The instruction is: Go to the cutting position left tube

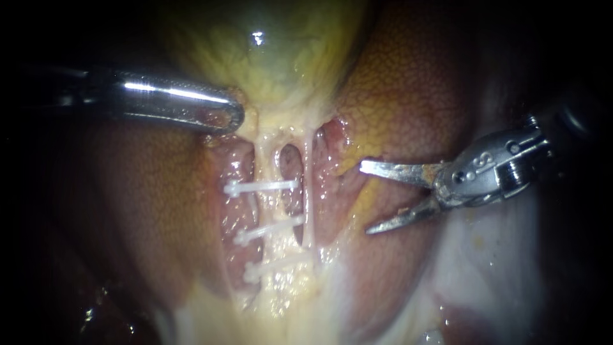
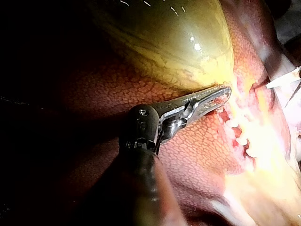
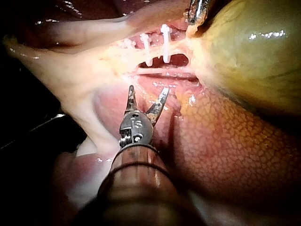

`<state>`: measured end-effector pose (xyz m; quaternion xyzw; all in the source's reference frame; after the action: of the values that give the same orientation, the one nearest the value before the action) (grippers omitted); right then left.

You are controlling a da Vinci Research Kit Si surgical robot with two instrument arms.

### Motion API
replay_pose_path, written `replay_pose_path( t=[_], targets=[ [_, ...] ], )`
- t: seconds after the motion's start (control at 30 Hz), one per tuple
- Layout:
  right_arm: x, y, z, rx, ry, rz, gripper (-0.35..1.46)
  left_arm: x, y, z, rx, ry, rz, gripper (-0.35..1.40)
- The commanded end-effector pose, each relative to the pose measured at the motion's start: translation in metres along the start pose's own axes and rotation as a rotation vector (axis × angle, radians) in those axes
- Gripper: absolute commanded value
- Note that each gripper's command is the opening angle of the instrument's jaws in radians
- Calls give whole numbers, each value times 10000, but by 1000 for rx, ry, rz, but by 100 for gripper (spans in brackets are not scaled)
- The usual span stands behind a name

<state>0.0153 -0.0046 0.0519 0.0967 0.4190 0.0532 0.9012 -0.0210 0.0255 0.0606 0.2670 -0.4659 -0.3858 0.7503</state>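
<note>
Jaws, right instrument [image 1: 364, 199]: set wide apart as two thin blades, with nothing gripped. They are placed over the liver to the right of both tubes and clear of them, with the tips pointed toward the tubes.
Jaws, left instrument [image 1: 225, 119]: clamped on tissue at the narrow lower end of the gallbladder, just above where the tubes begin. In the left wrist view reddish tissue is seen pinched between them.
Instruments: two are counted, one entering from each side.
Liver [image 1: 408, 96]: one, mottled red-brown, seen on both sides of the gallbladder and beneath the tubes.
Gallbladder [image 1: 274, 57]: one, yellow-green and glossy, placed at the top centre of the endoscope view and narrowing downward to the tubes.
Tubes: two are counted, running side by side downward from the gallbladder, with a dark slit-like opening between them.
Left tube [image 1: 264, 163]: the broader, pale yellow one, found below the left instrument's jaws and well apart from the right instrument's blades.
Right tube [image 1: 309, 191]: the thinner, whitish strand, lying nearer the open blades and not touched by them.
Clips [image 1: 258, 186]: three are counted, all white, laid across the left tube one below another with gaps between them.
</note>
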Motion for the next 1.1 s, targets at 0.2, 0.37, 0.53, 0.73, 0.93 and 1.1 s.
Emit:
replay_pose_path(
  t=[0.2, 0.37, 0.53, 0.73, 0.93, 1.1],
  targets=[
    [0, -1, 0, 9, 5, 0, 143, -9, -3, -13, 9, 4, -5, -35],
    [0, -1, 1, 17, 9, 0, 143, -29, -12, -39, 2, 3, -18, -35],
    [1, -1, 2, 40, 20, 6, 143, -38, -17, -55, -9, 2, -25, -35],
    [7, 0, 10, 128, 126, 70, 141, -35, -18, -52, -12, 1, -23, -35],
    [14, 2, 21, 214, 236, 156, 141, -35, -18, -52, -13, 0, -23, -35],
    [20, 7, 32, 277, 286, 185, 141, -35, -18, -52, -13, 0, -23, -35]
  ],
)
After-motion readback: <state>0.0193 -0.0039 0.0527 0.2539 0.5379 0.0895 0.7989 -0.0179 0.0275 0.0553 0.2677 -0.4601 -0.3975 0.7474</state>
